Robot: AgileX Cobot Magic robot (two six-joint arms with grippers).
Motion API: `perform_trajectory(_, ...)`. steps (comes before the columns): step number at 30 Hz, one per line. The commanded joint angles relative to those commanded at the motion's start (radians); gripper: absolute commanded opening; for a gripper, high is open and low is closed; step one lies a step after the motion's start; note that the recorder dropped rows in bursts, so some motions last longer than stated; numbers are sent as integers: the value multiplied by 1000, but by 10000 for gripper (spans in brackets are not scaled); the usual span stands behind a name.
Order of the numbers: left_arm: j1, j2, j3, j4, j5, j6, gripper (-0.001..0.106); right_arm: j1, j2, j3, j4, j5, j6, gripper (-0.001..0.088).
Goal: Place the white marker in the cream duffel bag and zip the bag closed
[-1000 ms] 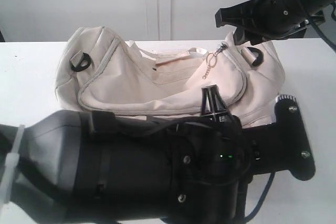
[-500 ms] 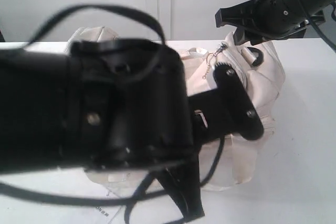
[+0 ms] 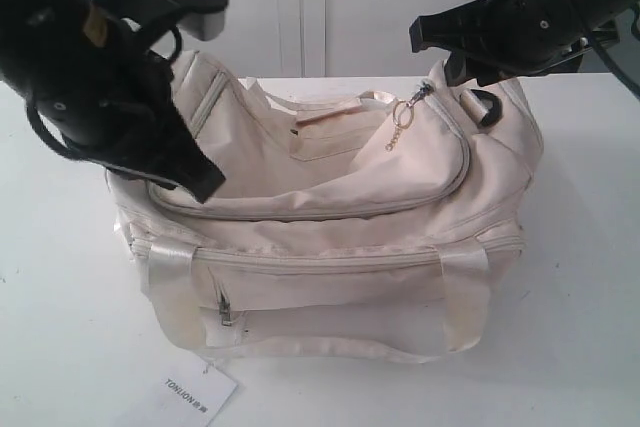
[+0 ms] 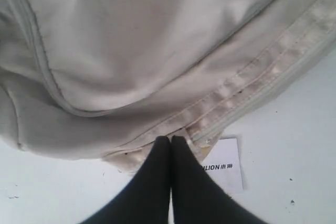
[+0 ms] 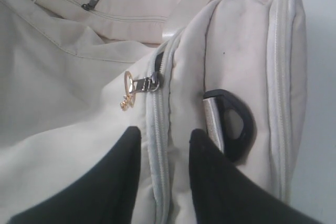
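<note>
At the left end of the cream duffel bag (image 3: pixel 330 247), the left gripper (image 3: pixel 196 173) hangs over the rim of the top opening. Its wrist view shows the left gripper's (image 4: pixel 170 144) two fingers pressed flat together with nothing between them, poised above the bag's lower seam and the white paper tag (image 4: pixel 223 166), which lies on the table (image 3: pixel 580 297).

Across the middle, the top of the bag looks open: the flap sags inward, and a handle strap (image 3: pixel 320 112) and what may be an inner pocket show through the gap.

The white marker appears in none of the views. It may already be inside the bag, but that cannot be told from here.

Toward the right end, the zipper pull with its gold chain (image 3: pixel 402 119) sits close to the black D-ring (image 3: pixel 485 105), so the long curve of zipper seems not yet run. The right gripper (image 3: pixel 455 52) stands over that corner. In its own view the right gripper (image 5: pixel 164 140) has its jaws apart, astride the zipper ridge just short of the pull (image 5: pixel 137 85). Whether they actually pinch the fabric I cannot tell.

By my reckoning the closing is left to do, and the placing is unconfirmed.
</note>
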Motion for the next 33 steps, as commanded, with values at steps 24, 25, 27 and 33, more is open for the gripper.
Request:
perform_trajectory(24, 577, -422, 294, -217, -94, 206, 0, 0, 0, 0, 0, -4, 0, 311)
perform_trajectory(25, 577, -451, 312, -217, -102, 206, 0, 0, 0, 0, 0, -4, 0, 311)
perform_trajectory(27, 577, -527, 354, -217, -115, 206, 0, 0, 0, 0, 0, -4, 0, 311)
perform_trajectory(33, 577, -738, 466, -217, -141, 206, 0, 0, 0, 0, 0, -4, 0, 311)
